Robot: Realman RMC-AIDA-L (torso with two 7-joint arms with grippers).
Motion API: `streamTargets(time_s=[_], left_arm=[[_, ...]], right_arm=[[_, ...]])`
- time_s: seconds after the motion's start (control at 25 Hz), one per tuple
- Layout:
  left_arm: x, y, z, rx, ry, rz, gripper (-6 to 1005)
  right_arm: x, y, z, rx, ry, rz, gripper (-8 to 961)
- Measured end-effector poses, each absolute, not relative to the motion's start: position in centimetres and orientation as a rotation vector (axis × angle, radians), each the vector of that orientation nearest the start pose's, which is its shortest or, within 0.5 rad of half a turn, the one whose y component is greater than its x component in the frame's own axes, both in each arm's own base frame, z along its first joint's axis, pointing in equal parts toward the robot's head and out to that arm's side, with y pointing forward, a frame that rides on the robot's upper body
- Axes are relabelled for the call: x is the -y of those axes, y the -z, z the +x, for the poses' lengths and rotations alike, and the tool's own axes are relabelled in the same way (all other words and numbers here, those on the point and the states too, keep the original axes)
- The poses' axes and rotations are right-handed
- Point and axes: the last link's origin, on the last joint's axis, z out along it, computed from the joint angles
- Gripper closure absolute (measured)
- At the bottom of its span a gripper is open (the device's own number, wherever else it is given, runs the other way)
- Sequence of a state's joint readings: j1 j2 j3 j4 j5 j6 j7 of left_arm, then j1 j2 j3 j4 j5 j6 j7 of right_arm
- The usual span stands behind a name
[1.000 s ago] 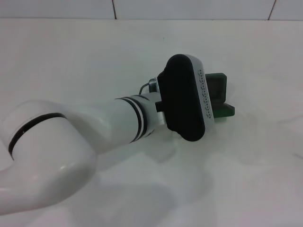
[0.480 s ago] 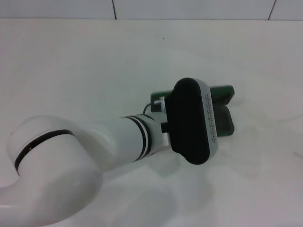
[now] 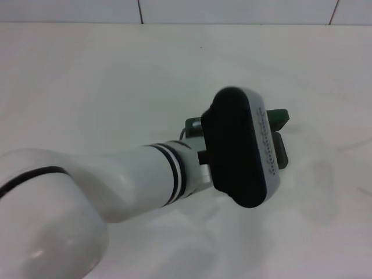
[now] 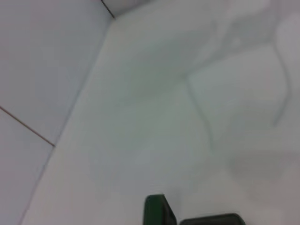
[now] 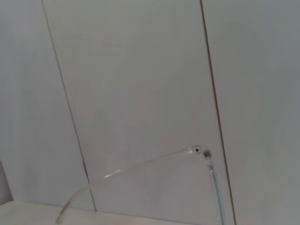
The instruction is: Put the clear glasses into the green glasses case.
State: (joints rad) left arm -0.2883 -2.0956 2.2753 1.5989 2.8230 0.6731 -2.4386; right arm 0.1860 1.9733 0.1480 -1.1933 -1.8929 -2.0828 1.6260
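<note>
The green glasses case (image 3: 281, 118) lies right of the table's centre, mostly hidden behind my left wrist housing (image 3: 241, 148). A green edge shows at the far side, with a darker part (image 3: 281, 152) nearer to me. The left wrist view catches only two green bits of the case (image 4: 157, 212). My left gripper is at the case, out of sight behind the housing. The clear glasses (image 5: 197, 151) hang in the air close before the right wrist camera, carried by my right gripper. One thin temple arm and its hinge show against the wall.
The white table (image 3: 116, 81) runs back to a tiled wall (image 3: 232, 10). My left forearm (image 3: 133, 177) crosses the near left part of the table. Faint grey veins mark the table top (image 4: 206, 126).
My left wrist has moved nearer and slightly right over the case. The case has shifted: its green edge now shows at the far side and the dark part below it.
</note>
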Motion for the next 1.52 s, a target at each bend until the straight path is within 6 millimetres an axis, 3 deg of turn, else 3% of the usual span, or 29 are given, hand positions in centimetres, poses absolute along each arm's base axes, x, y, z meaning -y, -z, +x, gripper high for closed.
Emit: streamTargets(time_s=[0.48, 0.72, 0.96, 1.04, 1.36, 1.52], left_arm=[[-29.2, 6.8, -8.5, -0.191, -0.021, -2.464, 617], [-29.5, 2.7, -6.6, -0.003, 0.206, -2.593, 620], [-28.2, -2.8, -5.5, 0.053, 0.714, -2.743, 634], [-27.6, -3.7, -5.5, 0.059, 0.818, -2.783, 639], [-26.0, -3.9, -6.4, 0.098, 1.084, -2.928, 658], [-26.0, -3.6, -6.7, 0.136, 1.146, -2.948, 665]], right_arm=[[-17.6, -22.0, 33.9, -0.675, -0.789, -2.047, 881], [-19.5, -19.8, 32.8, -0.657, -0.779, -2.231, 881], [-23.0, -15.6, 30.7, -0.597, -0.886, -2.452, 881], [-24.1, -14.4, 29.9, -0.578, -0.939, -2.500, 881], [-29.4, -7.5, 25.1, -0.491, -1.093, -2.751, 881], [-30.8, -4.6, 23.2, -0.472, -1.084, -2.859, 881]])
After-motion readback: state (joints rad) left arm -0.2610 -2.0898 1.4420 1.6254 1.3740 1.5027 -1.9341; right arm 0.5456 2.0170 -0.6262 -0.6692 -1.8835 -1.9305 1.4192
